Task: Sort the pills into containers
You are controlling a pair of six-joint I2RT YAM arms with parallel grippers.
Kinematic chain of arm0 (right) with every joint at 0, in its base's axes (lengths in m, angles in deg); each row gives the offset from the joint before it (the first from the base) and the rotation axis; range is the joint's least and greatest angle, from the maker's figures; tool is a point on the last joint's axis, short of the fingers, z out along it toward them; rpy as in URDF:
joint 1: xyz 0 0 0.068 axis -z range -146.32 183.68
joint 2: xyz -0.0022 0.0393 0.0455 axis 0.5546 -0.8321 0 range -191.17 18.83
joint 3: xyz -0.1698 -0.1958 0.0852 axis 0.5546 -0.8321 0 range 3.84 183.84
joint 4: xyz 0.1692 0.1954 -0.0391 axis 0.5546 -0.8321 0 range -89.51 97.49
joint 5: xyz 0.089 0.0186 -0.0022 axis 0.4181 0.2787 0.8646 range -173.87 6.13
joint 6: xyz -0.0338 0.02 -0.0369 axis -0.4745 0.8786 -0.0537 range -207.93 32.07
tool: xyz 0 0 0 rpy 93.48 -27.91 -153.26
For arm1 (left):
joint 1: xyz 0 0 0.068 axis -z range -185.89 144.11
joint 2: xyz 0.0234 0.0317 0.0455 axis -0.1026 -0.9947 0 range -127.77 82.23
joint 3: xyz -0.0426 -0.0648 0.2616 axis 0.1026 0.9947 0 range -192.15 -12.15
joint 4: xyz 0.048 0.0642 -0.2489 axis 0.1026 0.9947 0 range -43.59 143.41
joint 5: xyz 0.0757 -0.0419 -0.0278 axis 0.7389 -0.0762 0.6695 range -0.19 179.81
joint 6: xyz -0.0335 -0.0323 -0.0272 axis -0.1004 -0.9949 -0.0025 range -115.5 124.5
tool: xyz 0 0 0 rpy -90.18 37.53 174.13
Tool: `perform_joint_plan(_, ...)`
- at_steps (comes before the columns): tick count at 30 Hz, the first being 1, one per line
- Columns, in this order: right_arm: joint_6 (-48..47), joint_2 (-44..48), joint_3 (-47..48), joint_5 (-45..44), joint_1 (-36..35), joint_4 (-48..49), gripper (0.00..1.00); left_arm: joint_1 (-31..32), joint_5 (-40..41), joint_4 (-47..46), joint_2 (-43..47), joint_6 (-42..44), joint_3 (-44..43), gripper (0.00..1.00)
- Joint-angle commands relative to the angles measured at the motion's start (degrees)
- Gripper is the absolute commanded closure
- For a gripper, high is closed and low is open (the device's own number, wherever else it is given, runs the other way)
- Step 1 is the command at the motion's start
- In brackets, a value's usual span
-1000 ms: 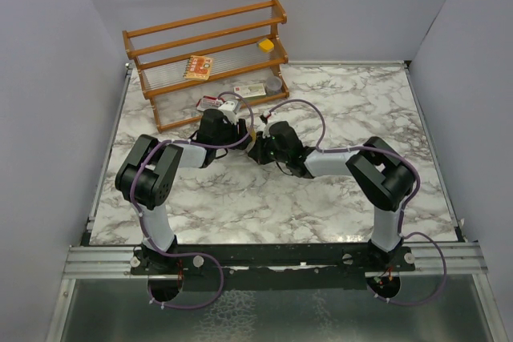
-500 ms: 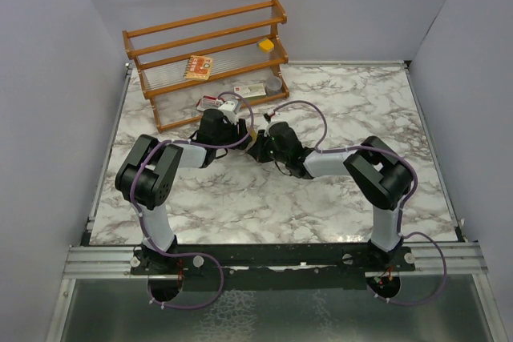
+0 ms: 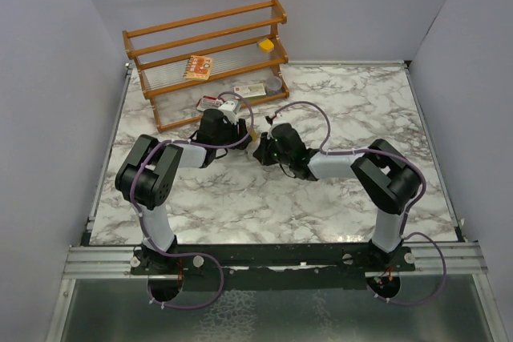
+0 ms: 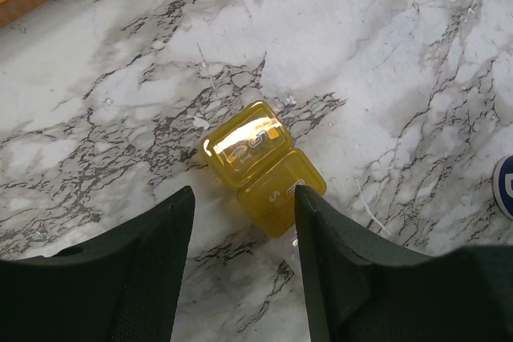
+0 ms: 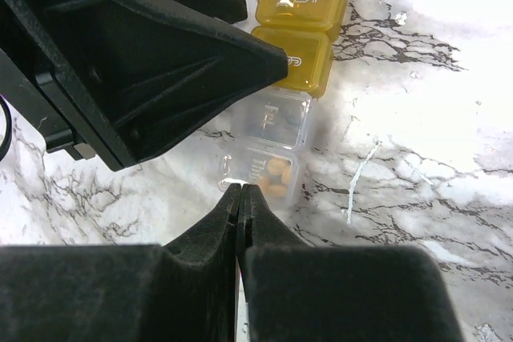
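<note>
A strip of small lidded containers lies on the marble: two yellow ones (image 5: 302, 30) and two clear ones (image 5: 272, 122). Small orange-yellow pills (image 5: 275, 174) sit inside the nearest clear container (image 5: 240, 167), under its lid. My right gripper (image 5: 239, 188) is shut, empty, its tip at that container's near edge. My left gripper (image 4: 243, 198) is open above the strip, one finger (image 4: 321, 222) resting on the edge of a yellow container (image 4: 276, 190), the other clear of it. From above, both grippers (image 3: 240, 130) (image 3: 258, 150) meet mid-table.
A wooden rack (image 3: 207, 34) stands at the back left, holding a spiral notebook (image 3: 198, 66) and a yellow cube (image 3: 266, 44). Flat boxes (image 3: 248, 90) and a round grey tin (image 3: 274, 84) lie at its foot. Grey walls enclose the table.
The right arm has shifted slightly to the right and its gripper has crept a little nearer. The left arm has not moved.
</note>
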Motion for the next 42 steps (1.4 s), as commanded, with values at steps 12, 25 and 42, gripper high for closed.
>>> perform_joint_plan(12, -6.1, -0.7, 4.6, -2.6, 0.1, -8.6, 0.99, 0.3, 1.8, 3.7, -0.5, 0.9, -0.7, 0.46)
perform_joint_plan(25, -7.8, -0.6, 7.2, -0.8, -0.3, -9.3, 0.99, 0.3, 1.5, 3.7, -0.9, 0.6, -1.2, 0.46)
perform_joint_plan(42, -11.7, 2.4, 7.7, -1.8, -2.9, -7.7, 0.99, 0.3, 1.8, 3.7, -1.2, 0.4, -1.1, 0.46)
